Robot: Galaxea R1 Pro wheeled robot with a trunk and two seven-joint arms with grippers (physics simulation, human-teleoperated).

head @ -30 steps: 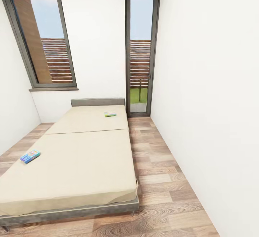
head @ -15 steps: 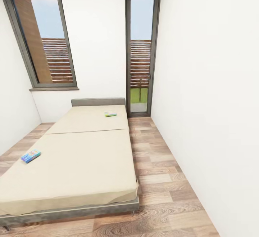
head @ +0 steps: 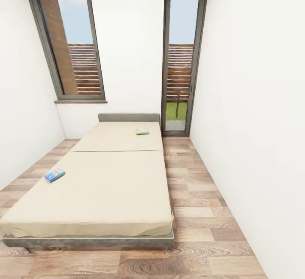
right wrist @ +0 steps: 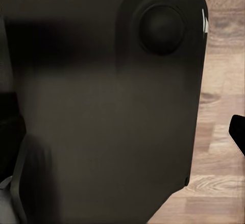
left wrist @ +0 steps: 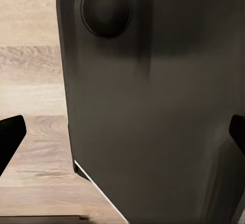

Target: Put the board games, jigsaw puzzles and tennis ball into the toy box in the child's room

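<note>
Head view: the bed (head: 106, 185) carries a blue board game (head: 54, 174) near its left edge and a green-edged one (head: 142, 132) by the headboard (head: 128, 117). Left wrist view: dark robot body (left wrist: 153, 106) over plank floor (left wrist: 30, 81), fingertips (left wrist: 10, 137) at the edges, apparently spread. Right wrist view: similar; its jaw state cannot be told.

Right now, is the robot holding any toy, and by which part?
Nothing is held. Both board games lie untouched on the bed: the blue one and the green-edged one.
</note>
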